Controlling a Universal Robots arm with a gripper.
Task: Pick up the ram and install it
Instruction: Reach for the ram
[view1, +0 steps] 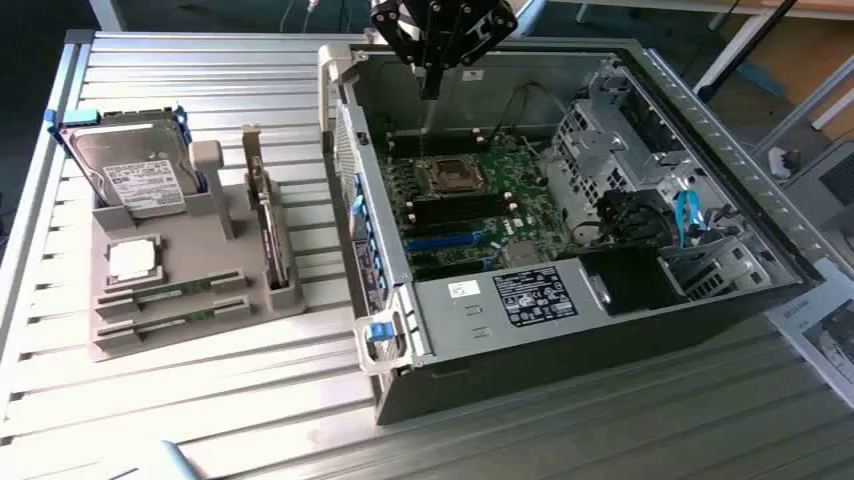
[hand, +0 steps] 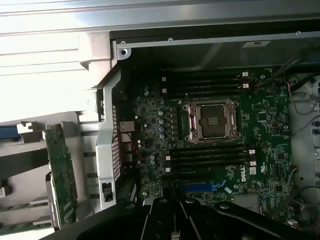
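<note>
The clenched hand (view1: 435, 55) hung empty. Directly below the hand lay the motherboard (view1: 467, 205) inside the open computer case (view1: 534, 335). Well aside from the hand, a parts tray (view1: 160, 345) rested on the worktop (view1: 200, 420).

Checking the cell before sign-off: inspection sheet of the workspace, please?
Surface: slatted metal table, bearing a grey fixture and an open case.
Job's things: two ram sticks lie in the fixture; the slots on the board look empty.
Clutter: hard drive, CPU chip and upright card, all in the fixture.
Grippers: one gripper hangs above the case, over the board.
Cables: blue cable and black ones inside the case.
Surroundings: furniture beyond the table, detail unclear.
</note>
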